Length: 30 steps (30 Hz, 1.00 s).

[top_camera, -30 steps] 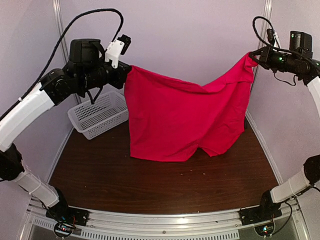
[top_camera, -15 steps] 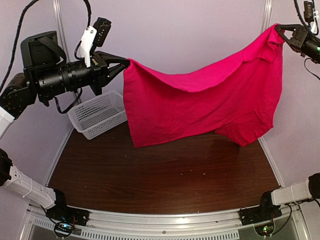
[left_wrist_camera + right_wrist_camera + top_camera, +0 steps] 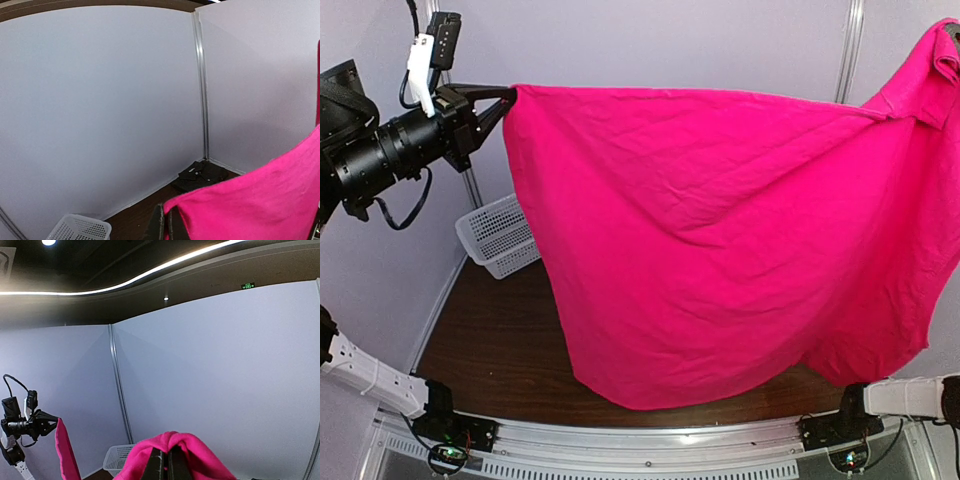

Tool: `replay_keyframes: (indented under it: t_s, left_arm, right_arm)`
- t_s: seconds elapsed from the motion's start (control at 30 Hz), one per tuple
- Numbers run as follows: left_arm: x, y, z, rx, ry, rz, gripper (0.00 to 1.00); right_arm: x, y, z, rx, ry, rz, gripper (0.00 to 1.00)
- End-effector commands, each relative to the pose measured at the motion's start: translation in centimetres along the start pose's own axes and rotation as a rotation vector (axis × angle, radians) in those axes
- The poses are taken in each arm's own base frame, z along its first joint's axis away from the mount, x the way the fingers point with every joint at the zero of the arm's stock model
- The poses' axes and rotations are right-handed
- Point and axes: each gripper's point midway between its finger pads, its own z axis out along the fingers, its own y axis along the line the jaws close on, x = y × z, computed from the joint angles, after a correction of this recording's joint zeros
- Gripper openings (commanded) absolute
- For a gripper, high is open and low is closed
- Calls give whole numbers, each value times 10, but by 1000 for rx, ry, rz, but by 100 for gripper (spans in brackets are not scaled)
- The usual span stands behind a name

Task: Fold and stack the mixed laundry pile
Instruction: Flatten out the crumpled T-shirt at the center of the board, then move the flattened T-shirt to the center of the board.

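Pink tee (image 3: 720,230) hangs stretched above the table (image 3: 490,340), lifted much higher and wider than a second ago; left gripper (image 3: 508,92) and right gripper (image 3: 166,462) each pinch its top edge; probably ready to lay flat.

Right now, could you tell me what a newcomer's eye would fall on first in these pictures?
The bright red-pink T-shirt is spread wide in the air above the table and fills most of the top view, its upper corners pinched in both arms' shut jaws. After that come the white lattice basket at the table's far left and a dark shirt lying in the far corner, seen from the left wrist.
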Motion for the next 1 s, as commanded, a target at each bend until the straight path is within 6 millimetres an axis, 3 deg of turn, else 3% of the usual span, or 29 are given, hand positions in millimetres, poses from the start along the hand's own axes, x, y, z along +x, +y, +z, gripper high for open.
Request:
replay_keyframes:
  t_s: [0.0,0.1,0.17,0.3,0.37,0.43,0.47,0.53,0.57,0.63,0.67,0.73,0.83,0.97]
  left_arm:
    - [3,55,2,-315,34,-15,0]
    - [59,92,22,-402,159,-110,0]
    - [111,118,34,-441,256,-155,0]
    - [216,151,65,-498,449,-174,0]
    - [257,164,82,-510,498,-197,0]
    - [292,182,97,-534,536,-210,0]
    - [308,191,105,-536,561,-234,9]
    - [338,211,116,-578,641,-238,28]
    - [346,220,118,-610,684,-221,42]
    - [350,234,122,-648,733,-187,67]
    - [350,237,123,-654,751,-174,71]
    - [349,233,124,-618,777,-157,76]
    - [356,216,115,-527,810,-168,75]
    - [381,154,106,-241,859,-293,61]
  right_arm:
    - [62,-77,67,125,159,120,0]
    - [118,-113,101,128,261,220,0]
    - [167,-137,118,139,342,284,0]
    - [286,-186,140,173,539,422,0]
    - [343,-198,150,165,645,484,4]
    - [388,-208,160,179,727,501,37]
    - [407,-216,164,196,756,516,54]
    - [425,-231,175,220,788,519,79]
    - [433,-238,179,238,808,514,85]
    - [431,-251,181,293,821,483,88]
    - [429,-252,180,304,832,468,88]
    - [430,-251,172,312,871,451,87]
    - [448,-233,147,281,947,494,81]
    - [485,-200,104,246,1034,578,75]
